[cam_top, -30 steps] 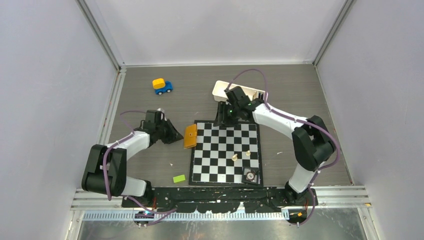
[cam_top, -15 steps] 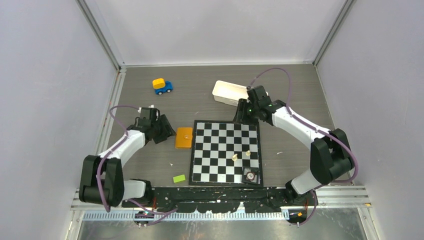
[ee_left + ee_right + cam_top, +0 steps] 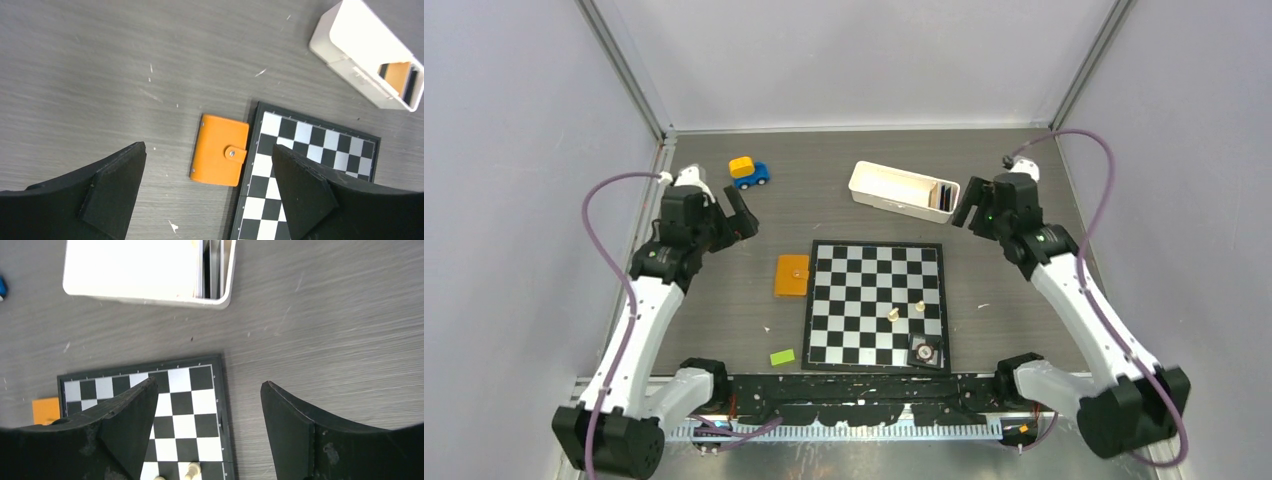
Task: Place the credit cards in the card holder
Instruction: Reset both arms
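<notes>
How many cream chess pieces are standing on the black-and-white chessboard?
2. One cream chess piece stands just right of centre on the chessboard; the other is beside it, further right. None appears hidden.

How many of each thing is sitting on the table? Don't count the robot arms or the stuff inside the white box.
Chessboard: 1
Chess pieces: 2
Orange wallet: 1
White box: 1
Toy car: 1
Green block: 1
Small dark square thing on the board's corner: 1
Total: 8
</notes>
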